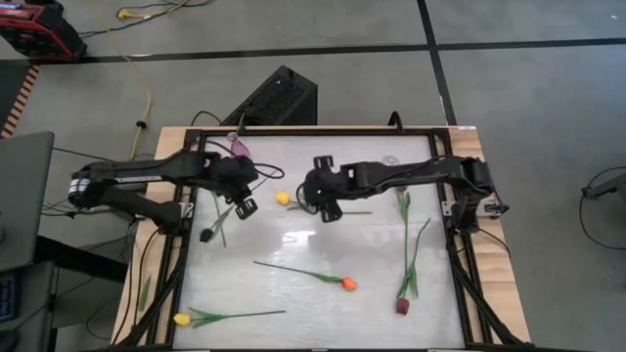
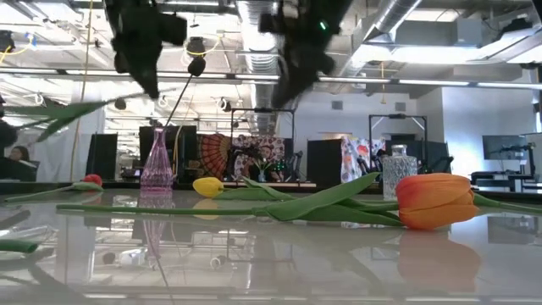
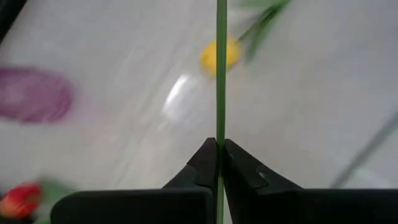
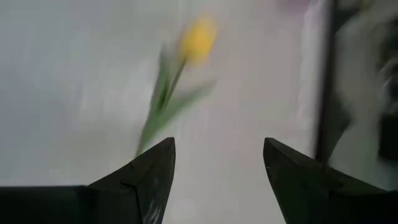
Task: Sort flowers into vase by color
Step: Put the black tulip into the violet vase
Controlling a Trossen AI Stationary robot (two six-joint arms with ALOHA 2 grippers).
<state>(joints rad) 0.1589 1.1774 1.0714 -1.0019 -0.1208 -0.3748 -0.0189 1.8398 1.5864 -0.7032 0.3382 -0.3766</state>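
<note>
My left gripper (image 1: 244, 203) is shut on the thin green stem of a dark-headed flower (image 1: 206, 235), above the table's far left. The flower's leaf (image 2: 59, 114) shows high off the table. Beside it, my right gripper (image 1: 328, 209) hangs open over the table's middle, with nothing between its fingers (image 4: 152, 168). It points toward a yellow flower (image 1: 283, 198) that lies on its side. A purple vase (image 2: 157, 165) stands at the far left, and a thin stem with a dark head (image 2: 196, 66) rises out of it. My left gripper pinches the flower's stem (image 3: 220, 127) between its two fingertips. The fingers slant down from the table's left and lie across the stem. A short piece of stem sticks out past them. The leafy part and the head (image 1: 206, 235) slope away toward the table's near left, lifted.
More flowers lie flat on the table: an orange one (image 1: 347, 284), a yellow one (image 1: 182, 319) and a dark-red one (image 1: 401, 306) (image 1: 401, 196). A red head (image 2: 93, 180) lies left of the vase. A clear glass vase (image 2: 398, 174) stands at the far right. A dark frame (image 1: 460, 264) borders the table.
</note>
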